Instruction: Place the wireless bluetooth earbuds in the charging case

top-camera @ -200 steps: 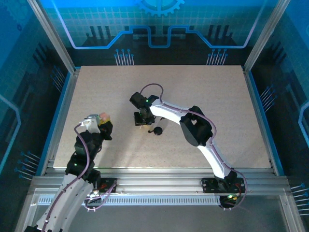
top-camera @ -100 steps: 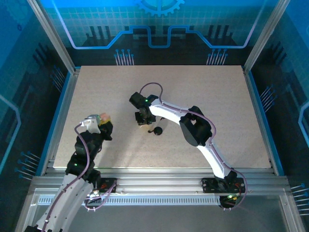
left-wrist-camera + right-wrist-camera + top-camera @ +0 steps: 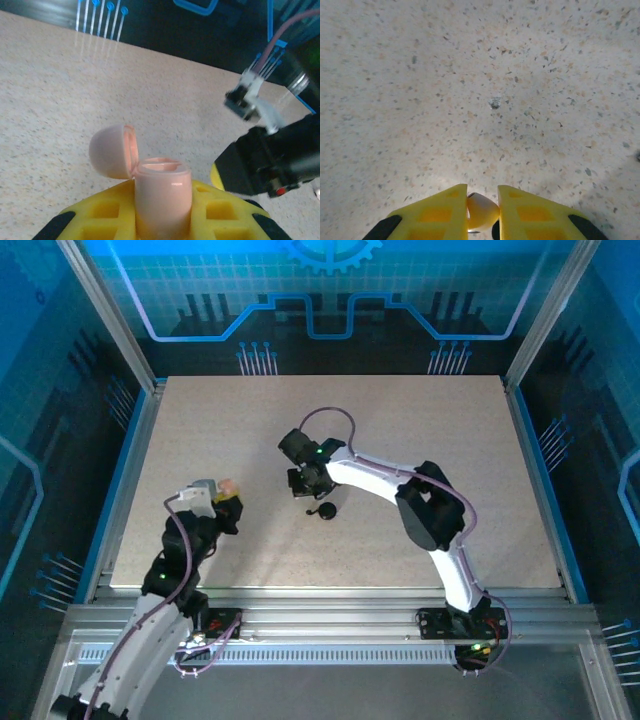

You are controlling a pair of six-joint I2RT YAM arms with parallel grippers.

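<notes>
My left gripper (image 3: 224,504) is shut on the pale-pink charging case (image 3: 228,486) at the left of the table. In the left wrist view the case (image 3: 162,195) stands upright between the yellow fingers (image 3: 95,220), its domed lid (image 3: 111,151) hinged open to the left. My right gripper (image 3: 308,483) hangs near the table's middle, shut on one whitish earbud (image 3: 482,210) pinched between its yellow fingertips (image 3: 440,212), just above the speckled surface. The second earbud is not to be made out.
A small dark object (image 3: 324,511) lies on the table just in front of the right gripper. The right arm's black wrist (image 3: 280,155) shows to the right of the case. Blue enclosure walls (image 3: 130,430) ring the speckled tabletop (image 3: 430,440).
The right gripper has shifted slightly to the right with the earbud. The left gripper and case have moved a little to the right, towards it.
</notes>
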